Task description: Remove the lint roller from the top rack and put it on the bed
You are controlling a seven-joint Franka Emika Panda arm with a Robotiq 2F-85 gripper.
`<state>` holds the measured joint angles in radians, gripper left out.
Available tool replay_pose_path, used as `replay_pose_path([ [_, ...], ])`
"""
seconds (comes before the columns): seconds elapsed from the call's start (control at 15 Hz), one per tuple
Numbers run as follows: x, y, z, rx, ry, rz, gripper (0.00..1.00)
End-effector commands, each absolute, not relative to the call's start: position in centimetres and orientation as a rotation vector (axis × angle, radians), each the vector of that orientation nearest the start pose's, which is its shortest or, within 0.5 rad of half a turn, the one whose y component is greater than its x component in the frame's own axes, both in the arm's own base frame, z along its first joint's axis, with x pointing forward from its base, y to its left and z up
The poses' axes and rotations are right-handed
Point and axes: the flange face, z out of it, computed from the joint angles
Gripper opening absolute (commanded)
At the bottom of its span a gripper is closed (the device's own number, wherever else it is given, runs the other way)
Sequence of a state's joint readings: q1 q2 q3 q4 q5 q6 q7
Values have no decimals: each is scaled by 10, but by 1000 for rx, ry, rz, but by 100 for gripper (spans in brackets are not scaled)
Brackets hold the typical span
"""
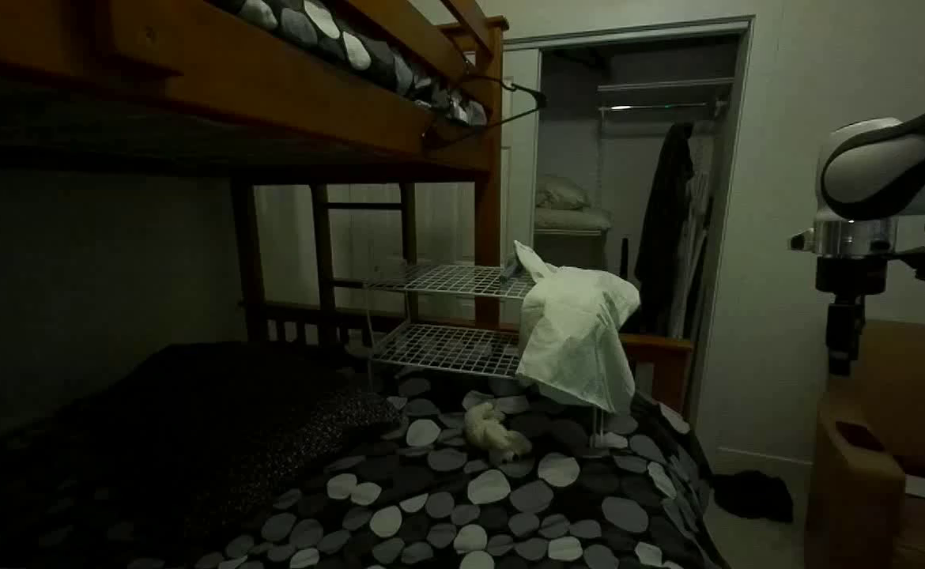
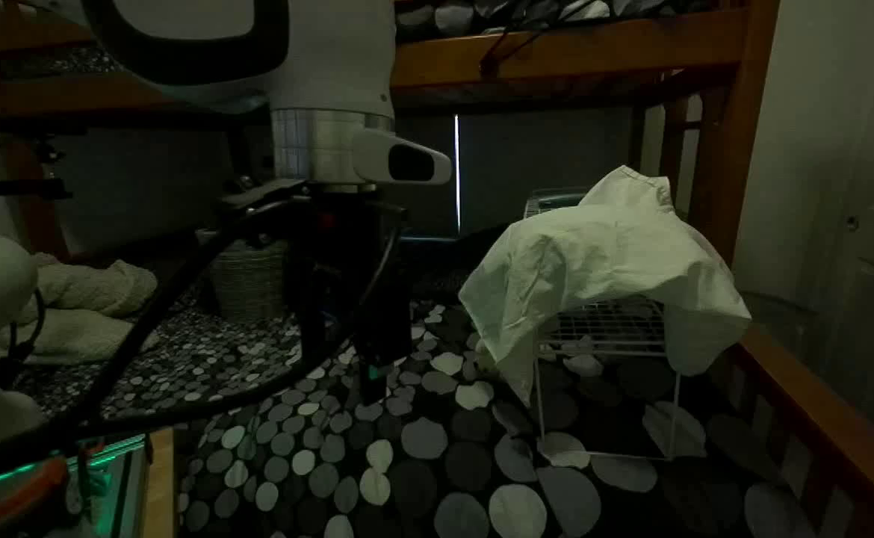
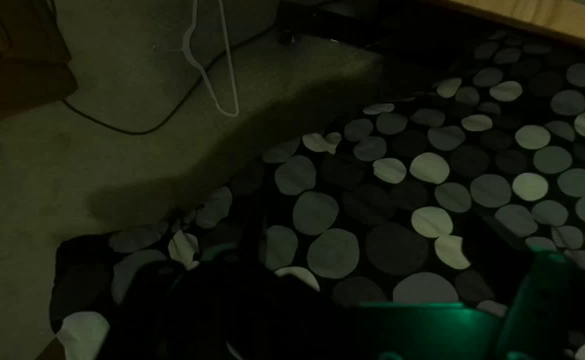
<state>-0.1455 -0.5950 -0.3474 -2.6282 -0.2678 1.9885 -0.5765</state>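
Note:
A white wire rack (image 1: 447,280) with two shelves stands on the bed (image 1: 470,490), which has a black cover with grey and white dots. A pale cloth (image 1: 577,324) hangs over one end of the rack; it also shows in an exterior view (image 2: 609,246). A dim object (image 1: 515,269) lies on the top shelf beside the cloth; I cannot tell whether it is the lint roller. My gripper (image 3: 377,235) is open and empty, pointing down above the dotted cover, well apart from the rack. It also shows in both exterior views (image 1: 840,363) (image 2: 343,366).
A small pale soft thing (image 1: 496,431) lies before the rack. The upper bunk's wooden rail (image 2: 579,60) runs overhead, with a dark hanger (image 1: 510,118) on it. A basket (image 2: 246,276) and a fleecy blanket (image 2: 86,306) lie behind the arm. A hanger (image 3: 230,75) lies on the floor.

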Motion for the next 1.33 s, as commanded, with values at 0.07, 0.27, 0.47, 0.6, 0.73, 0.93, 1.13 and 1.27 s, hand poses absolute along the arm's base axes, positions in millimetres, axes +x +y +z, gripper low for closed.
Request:
replay_pose_path([
  [0.07,311,-182,420,-3125,-413,122,100],
  [0.27,332,-192,434,-3158,-300,70,100],
  [0.47,379,-211,496,-3225,-68,-136,100],
  [0.6,407,-217,535,-3250,83,-251,100],
  [0.73,441,-209,575,-3245,232,-389,100],
  [0.93,493,-175,623,-3215,314,-555,100],
  [1.13,545,-129,657,-3152,366,-660,100],
  [1.27,529,-127,655,-3185,281,-683,100],
])
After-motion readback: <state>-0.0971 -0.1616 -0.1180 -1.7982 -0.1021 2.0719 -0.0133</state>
